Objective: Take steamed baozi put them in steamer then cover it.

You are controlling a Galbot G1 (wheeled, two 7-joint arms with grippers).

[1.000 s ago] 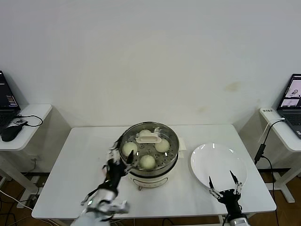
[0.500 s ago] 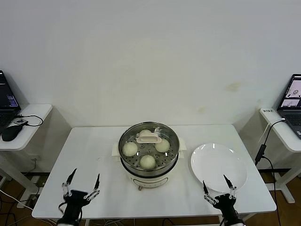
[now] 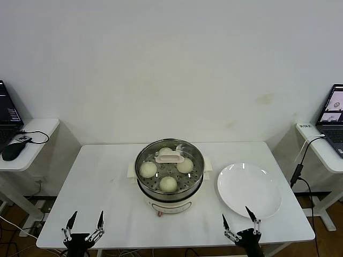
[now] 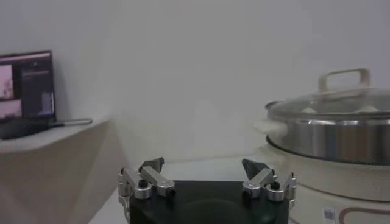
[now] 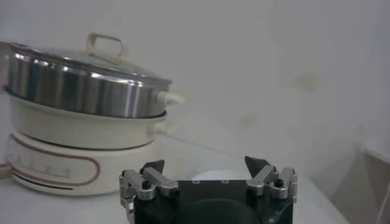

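Observation:
The steel steamer [image 3: 169,184] stands mid-table on its cream base. Inside lie the steamed baozi [image 3: 168,183], [image 3: 147,169], [image 3: 185,165], the far one partly behind the handle. The glass cover [image 3: 170,158] with its cream bar handle sits on the pot. My left gripper [image 3: 84,222] is open and empty at the table's front left edge. My right gripper [image 3: 238,219] is open and empty at the front edge, below the plate. The steamer and cover also show in the left wrist view [image 4: 332,137] and the right wrist view [image 5: 79,91].
An empty white plate [image 3: 248,190] lies right of the steamer. Side tables with laptops stand at far left [image 3: 21,134] and far right [image 3: 327,139]. A cable [image 3: 298,166] hangs by the table's right end.
My left gripper drew back from beside the steamer to the table's front left edge. My right gripper slid back off the plate's near rim toward the front edge. The cover stays on the pot.

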